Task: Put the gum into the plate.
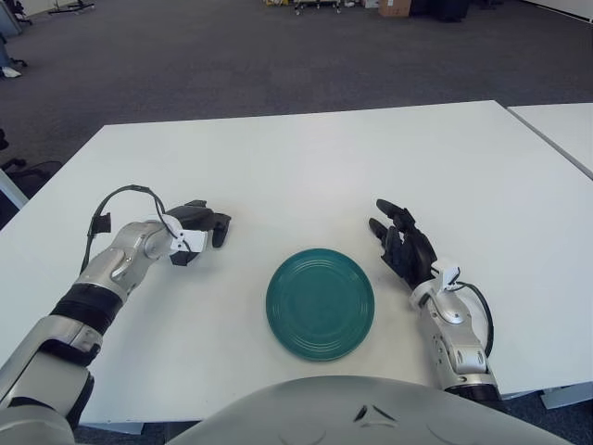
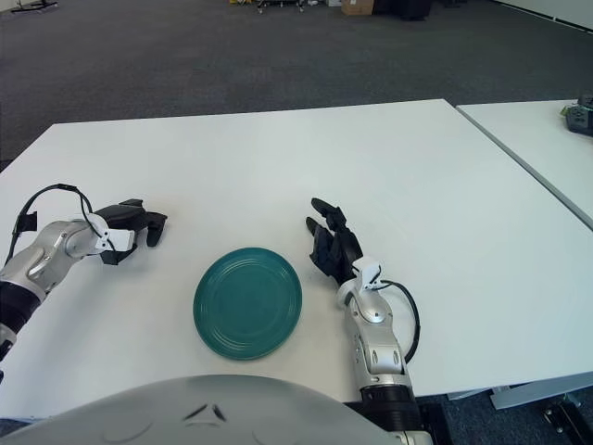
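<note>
A teal plate [image 1: 321, 303] lies on the white table [image 1: 315, 158], near its front edge. No gum shows anywhere on the table. My left hand [image 1: 206, 225] is left of the plate and a little farther back, low over the tabletop with its dark tip pointing down. What lies under it is hidden. My right hand [image 1: 400, 246] shows just right of the plate, fingers spread and holding nothing.
A second white table [image 1: 561, 130] stands at the right across a narrow gap. Grey carpet lies beyond the table's far edge. A black cable [image 1: 120, 199] loops above my left wrist.
</note>
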### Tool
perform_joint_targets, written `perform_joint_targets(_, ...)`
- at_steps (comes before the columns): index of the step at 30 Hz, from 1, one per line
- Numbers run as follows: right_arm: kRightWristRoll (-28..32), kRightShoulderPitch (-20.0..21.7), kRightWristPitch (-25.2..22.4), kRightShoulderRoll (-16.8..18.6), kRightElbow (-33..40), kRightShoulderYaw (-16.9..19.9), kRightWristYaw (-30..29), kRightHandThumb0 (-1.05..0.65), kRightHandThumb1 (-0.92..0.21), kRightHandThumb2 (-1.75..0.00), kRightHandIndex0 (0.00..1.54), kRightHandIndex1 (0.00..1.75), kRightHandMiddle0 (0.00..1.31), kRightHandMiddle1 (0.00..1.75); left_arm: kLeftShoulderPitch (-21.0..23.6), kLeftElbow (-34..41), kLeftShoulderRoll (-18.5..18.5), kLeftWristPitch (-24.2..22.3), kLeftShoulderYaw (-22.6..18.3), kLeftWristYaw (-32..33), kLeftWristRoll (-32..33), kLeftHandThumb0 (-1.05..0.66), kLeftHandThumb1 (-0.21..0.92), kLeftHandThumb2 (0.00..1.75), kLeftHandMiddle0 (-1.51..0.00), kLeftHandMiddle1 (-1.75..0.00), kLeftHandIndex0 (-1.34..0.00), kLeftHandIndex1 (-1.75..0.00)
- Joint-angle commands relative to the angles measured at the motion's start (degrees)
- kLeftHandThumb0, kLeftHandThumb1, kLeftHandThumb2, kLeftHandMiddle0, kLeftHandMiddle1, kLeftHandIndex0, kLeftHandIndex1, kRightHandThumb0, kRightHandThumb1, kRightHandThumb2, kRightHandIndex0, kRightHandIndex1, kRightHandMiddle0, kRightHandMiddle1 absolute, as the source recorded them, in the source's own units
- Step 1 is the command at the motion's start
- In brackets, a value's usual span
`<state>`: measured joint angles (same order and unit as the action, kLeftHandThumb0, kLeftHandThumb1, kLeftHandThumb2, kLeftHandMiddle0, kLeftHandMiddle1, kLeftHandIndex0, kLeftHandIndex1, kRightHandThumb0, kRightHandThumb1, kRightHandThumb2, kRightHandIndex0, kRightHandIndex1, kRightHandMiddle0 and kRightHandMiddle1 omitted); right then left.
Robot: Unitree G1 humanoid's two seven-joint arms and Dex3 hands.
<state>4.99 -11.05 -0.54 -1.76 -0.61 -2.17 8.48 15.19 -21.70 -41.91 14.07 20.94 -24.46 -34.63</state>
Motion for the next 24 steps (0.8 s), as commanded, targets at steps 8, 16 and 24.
perform_joint_targets(8,0.0,-1.8,-3.2,-0.4,-3.5,0.2,0.0,-0.77,-0.92,-0.9,0.35,0.01,0.0,0.62,-2.9,0.1,-0.3,0.1,0.2,-2.4,1.5,0.0,0.22,1.34,-0.65,-1.45,-0.66,-1.75)
perform_joint_targets(16,0.0,-1.9,-3.6,-0.2,-3.3,0.2,-0.1,-0.77,-0.92,-0.9,0.35,0.01,0.0,0.62,-4.3,2.1,-0.2,-1.1,-2.4,-1.2,3.5,0.0,0.18,1.35,-0.73,-1.38,-0.67,-1.75)
perform_joint_targets(24,-0.3,-2.3,-3.6,-0.3,-2.9,0.1,-0.4,-0.78,-0.92,-0.9,0.36,0.01,0.0,0.64,-4.9,6.6,-2.6,0.1,-6.5,-0.9,5.9,0.0,0.16,1.36,-0.79,-1.31,-0.67,-1.75)
